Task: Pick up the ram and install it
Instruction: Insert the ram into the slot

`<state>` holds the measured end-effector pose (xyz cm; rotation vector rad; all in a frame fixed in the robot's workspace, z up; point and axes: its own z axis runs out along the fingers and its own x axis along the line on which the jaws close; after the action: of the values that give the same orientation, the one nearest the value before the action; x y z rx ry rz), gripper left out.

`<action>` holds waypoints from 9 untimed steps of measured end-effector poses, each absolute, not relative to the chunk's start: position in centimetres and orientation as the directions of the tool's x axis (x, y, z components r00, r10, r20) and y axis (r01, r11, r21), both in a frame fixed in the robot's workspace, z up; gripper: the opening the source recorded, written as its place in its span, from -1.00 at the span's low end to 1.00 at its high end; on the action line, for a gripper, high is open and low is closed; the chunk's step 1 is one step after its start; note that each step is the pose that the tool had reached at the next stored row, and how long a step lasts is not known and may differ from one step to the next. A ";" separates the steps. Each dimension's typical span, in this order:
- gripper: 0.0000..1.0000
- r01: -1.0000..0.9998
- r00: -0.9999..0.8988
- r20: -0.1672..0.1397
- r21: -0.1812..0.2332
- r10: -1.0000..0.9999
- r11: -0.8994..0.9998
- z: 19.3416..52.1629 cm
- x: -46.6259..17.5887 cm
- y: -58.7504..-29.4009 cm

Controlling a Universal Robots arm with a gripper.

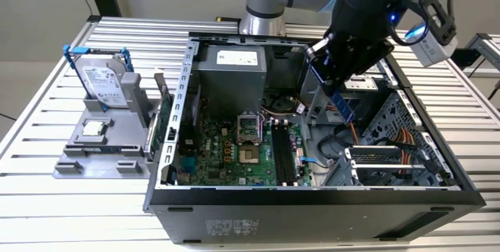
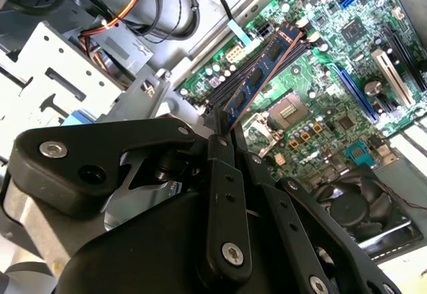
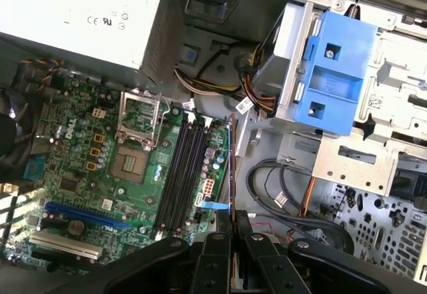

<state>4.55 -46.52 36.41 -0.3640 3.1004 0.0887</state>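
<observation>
Exterior view: gripper [image 1: 331, 81] clenched on the ram [image 1: 342, 108]. Stick hanging edge-down and tilted inside the open computer case [image 1: 312, 196], not yet seated in anything. Held at about two o'clock from the long black memory slots [image 1: 285, 153], roughly over the motherboard [image 1: 222, 152] edge that faces the drive cage [image 1: 390, 167]. Orange cables [image 1: 356, 130] close by its lower end.

In the second wrist view, same pinch: fingertips of the gripper [image 2: 223, 131] closed around the middle of the ram [image 2: 263, 74], leaving both ends free. In the first wrist view, ram [image 3: 231, 167] seen edge-on, just beside the slots [image 3: 183, 167] and apart from them.

Likely trouble from here:
- Snagging on the cables or cage wall, given how near the lower end hangs.
- Pivoting in the grip, since held near the middle only; a small knock could probably swing it.
- Meeting a slot at an angle; tilt seems too large, so one corner could catch and the board edge could jam or bend.
- Landing beside the slot on nearby components, with so little margin between neighbouring slots.
- Pressing against closed latches or a mismatched notch; neither can be made out here.
</observation>
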 end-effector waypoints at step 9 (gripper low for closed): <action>-1.00 -0.223 -0.975 -0.025 0.054 -0.222 0.973 36.1 4.6 -46.5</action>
<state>4.55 -46.52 36.11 -0.3497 3.1018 0.0880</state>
